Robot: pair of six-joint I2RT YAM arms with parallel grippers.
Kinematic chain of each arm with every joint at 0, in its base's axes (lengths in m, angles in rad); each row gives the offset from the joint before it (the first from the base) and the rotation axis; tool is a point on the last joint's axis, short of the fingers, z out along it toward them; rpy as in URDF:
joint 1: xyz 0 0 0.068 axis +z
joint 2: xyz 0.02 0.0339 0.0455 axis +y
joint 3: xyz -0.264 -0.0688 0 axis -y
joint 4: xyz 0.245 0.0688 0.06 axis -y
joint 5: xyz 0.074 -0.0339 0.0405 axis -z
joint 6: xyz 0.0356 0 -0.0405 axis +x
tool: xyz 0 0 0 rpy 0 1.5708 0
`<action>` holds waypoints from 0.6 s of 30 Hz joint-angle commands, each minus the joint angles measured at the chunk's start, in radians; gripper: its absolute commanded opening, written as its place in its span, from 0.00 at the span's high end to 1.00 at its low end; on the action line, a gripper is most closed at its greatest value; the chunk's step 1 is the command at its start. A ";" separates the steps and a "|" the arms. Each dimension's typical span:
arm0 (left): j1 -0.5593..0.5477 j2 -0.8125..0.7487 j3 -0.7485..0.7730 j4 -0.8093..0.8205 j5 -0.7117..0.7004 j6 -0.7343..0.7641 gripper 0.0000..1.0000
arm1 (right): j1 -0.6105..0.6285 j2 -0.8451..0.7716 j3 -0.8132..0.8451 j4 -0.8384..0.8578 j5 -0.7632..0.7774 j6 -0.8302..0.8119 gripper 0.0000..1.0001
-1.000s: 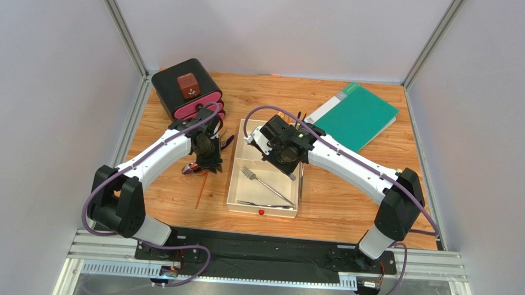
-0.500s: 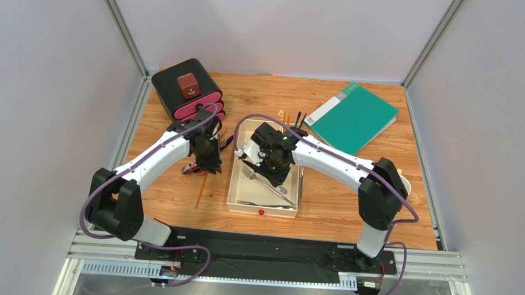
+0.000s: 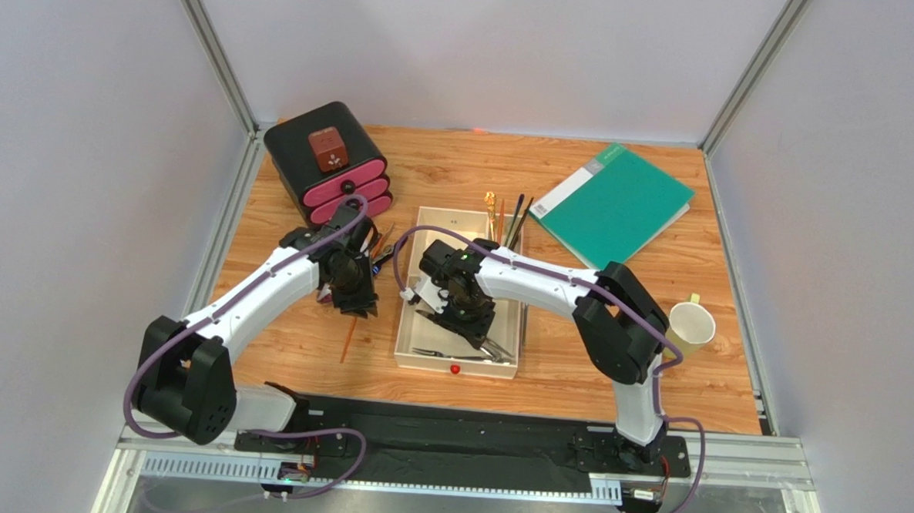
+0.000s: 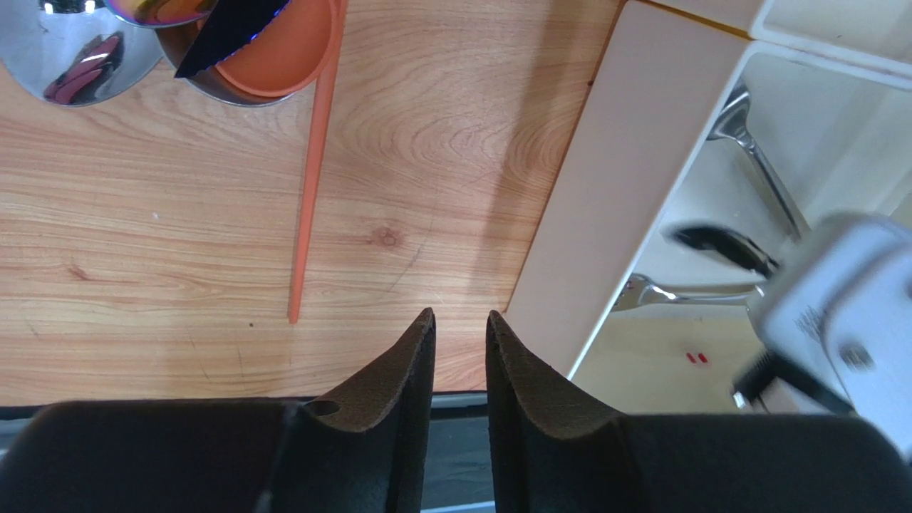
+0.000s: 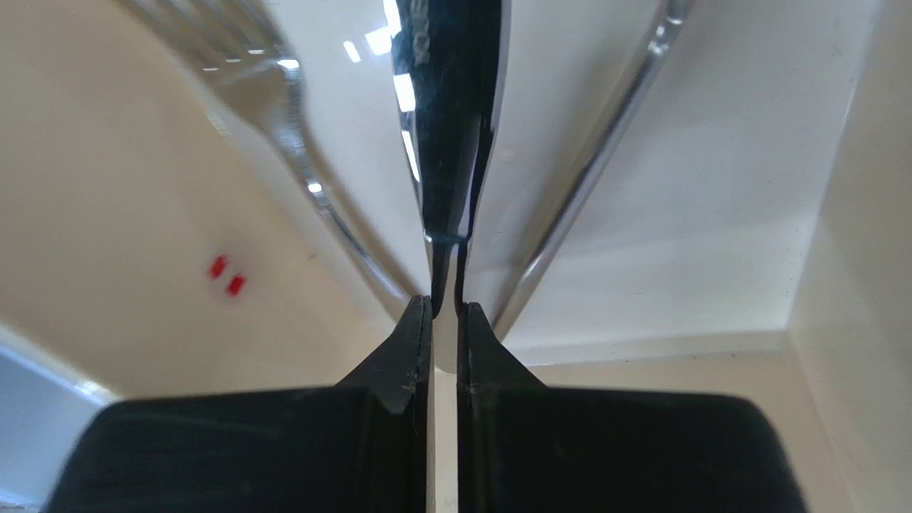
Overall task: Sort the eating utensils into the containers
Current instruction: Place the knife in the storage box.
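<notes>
1. Folding its elbow inward since the earlier frames, the right arm has carried the right gripper from above the tray's middle down into the large compartment; the left arm has drawn slightly toward 6 o'clock
2. In the right wrist view the jaws are pinched closed on a slim, glossy black utensil, whose long axis runs from the tips toward 12 o'clock. A polished silver fork lies at 10 o'clock and a silver handle at 1 o'clock, both on the smooth cream floor
3. The left gripper has its jaws narrowly parted and empty, above the wood-grain surface just beside the tray wall
4. The thin, matte orange chopstick lies at 11 o'clock from the left jaws, its long axis running 12 to 6. The left arm is the nearer one, and its jaws would likely close across the stick
</notes>
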 commanded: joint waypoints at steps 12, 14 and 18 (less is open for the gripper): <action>0.005 -0.086 0.068 -0.044 -0.118 -0.039 0.68 | 0.001 0.058 0.094 -0.033 0.219 0.141 0.66; 0.005 -0.086 0.070 -0.044 -0.130 -0.039 0.67 | -0.001 0.046 0.083 -0.039 0.239 0.160 0.56; 0.006 -0.071 0.099 -0.043 -0.173 -0.030 0.66 | -0.006 0.009 0.066 -0.058 0.279 0.215 0.56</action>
